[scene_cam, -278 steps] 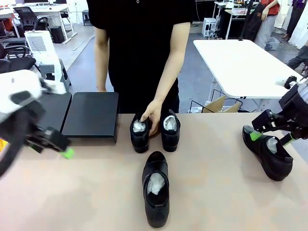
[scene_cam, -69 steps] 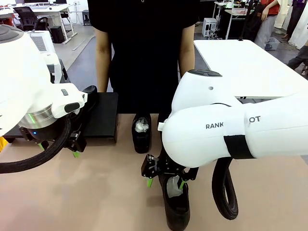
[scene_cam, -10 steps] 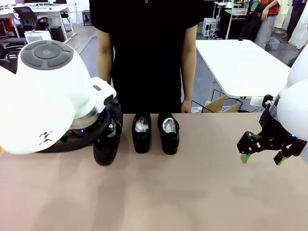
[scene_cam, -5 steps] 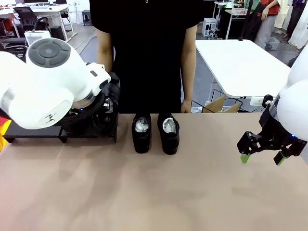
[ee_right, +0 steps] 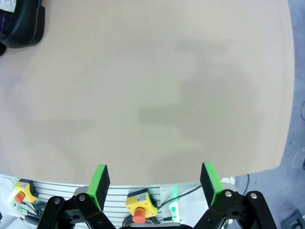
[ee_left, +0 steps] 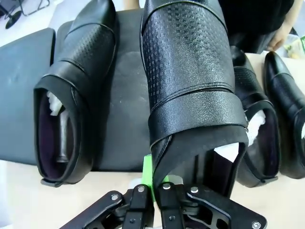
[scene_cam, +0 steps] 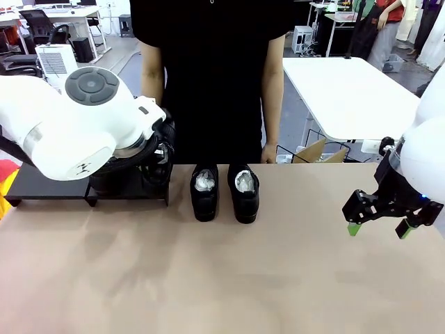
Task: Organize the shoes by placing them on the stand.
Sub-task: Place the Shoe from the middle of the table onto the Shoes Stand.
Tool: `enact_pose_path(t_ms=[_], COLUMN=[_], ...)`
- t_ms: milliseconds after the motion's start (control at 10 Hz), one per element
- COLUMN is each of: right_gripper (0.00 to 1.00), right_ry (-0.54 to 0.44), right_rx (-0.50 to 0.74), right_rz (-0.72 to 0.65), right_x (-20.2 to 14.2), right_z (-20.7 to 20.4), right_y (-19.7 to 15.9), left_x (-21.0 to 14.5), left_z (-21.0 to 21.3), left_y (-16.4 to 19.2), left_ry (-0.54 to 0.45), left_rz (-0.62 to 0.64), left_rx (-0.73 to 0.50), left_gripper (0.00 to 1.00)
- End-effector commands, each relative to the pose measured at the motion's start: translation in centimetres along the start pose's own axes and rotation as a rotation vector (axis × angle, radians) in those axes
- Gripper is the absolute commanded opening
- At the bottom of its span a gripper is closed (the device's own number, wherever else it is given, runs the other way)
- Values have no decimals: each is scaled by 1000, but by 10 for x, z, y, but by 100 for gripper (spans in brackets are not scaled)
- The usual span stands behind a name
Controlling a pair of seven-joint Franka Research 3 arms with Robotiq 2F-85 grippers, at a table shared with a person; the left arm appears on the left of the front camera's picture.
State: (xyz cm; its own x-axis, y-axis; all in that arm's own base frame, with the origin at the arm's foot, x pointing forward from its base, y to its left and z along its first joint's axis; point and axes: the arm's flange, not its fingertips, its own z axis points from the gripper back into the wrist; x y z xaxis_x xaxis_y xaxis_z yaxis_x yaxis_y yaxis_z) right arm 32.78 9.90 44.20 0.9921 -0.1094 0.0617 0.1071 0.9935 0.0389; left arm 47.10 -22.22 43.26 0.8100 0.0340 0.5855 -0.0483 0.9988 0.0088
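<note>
In the front view, left arm (scene_cam: 90,132) was over the stand (scene_cam: 42,184); two shoes (scene_cam: 204,193) sat on the table (scene_cam: 222,278); right jaws hung spread, empty. Left wrist view: left jaws were clamped on the heel rim of the held shoe (ee_left: 190,71) above the stand, beside the placed shoe (ee_left: 76,95). That looked like the placing step; next I'd lower it flat, then release. Right wrist view: right jaws stood wide apart over the table.

Four glossy black leather dress shoes (ee_left: 74,90) are showing in the left wrist view. One low matte-black stand (ee_left: 121,129) is sitting there, made of two flat rectangular sections. One person in a black top (scene_cam: 208,69) is standing at the table's far side. Two black grippers with green pads are showing: the left gripper (ee_left: 153,183) and the right gripper (ee_right: 155,174).
</note>
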Motion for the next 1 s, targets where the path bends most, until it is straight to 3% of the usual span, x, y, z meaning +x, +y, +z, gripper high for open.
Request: enact_pose_path(t_ms=[0,900], right_gripper=[100,100], right_ry=[1,1], right_rx=[8,8], right_rz=[-11,-11], right_x=[-1,-1], right_z=[1,1], right_y=[1,1], left_x=[6,19], left_z=[-9,-39], left_y=[-5,9], left_ry=[-46,-31], left_rz=[34,68], left_rx=[7,40], left_gripper=[0,0])
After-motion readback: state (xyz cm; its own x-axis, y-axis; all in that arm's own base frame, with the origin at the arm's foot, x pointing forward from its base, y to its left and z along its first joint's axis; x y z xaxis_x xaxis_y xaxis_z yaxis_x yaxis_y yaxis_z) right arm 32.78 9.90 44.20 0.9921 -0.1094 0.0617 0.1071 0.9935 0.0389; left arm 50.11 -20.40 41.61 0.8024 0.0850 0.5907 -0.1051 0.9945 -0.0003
